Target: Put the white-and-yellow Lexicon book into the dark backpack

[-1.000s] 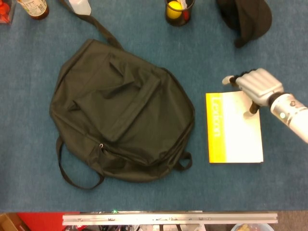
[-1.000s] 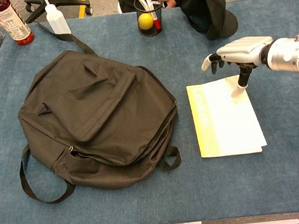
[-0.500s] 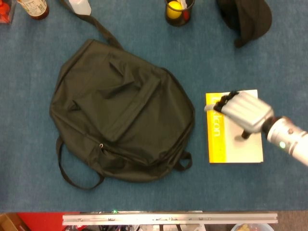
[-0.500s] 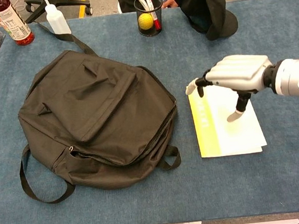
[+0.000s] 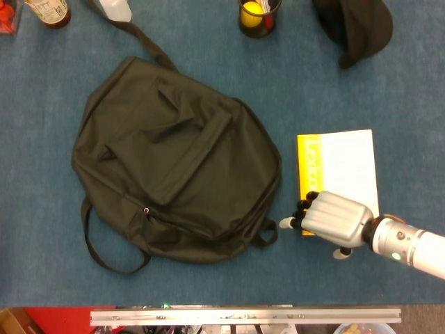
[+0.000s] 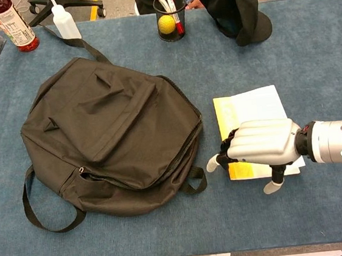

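Lexicon book [image 5: 341,167]: flat on tabletop [image 5: 208,278], just right of dark backpack [image 5: 174,160]. Right hand [image 5: 332,219]: over book's near edge, fingers curled at yellow spine corner; whether anything is held cannot be told. Backpack: apparently closed. Book not yet lifted or packed.

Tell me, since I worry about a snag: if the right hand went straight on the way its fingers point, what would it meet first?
Probably the backpack. The right hand lies over the book's near end with fingers pointing toward the bag's near corner and its small strap loop. Height above the table is unclear.
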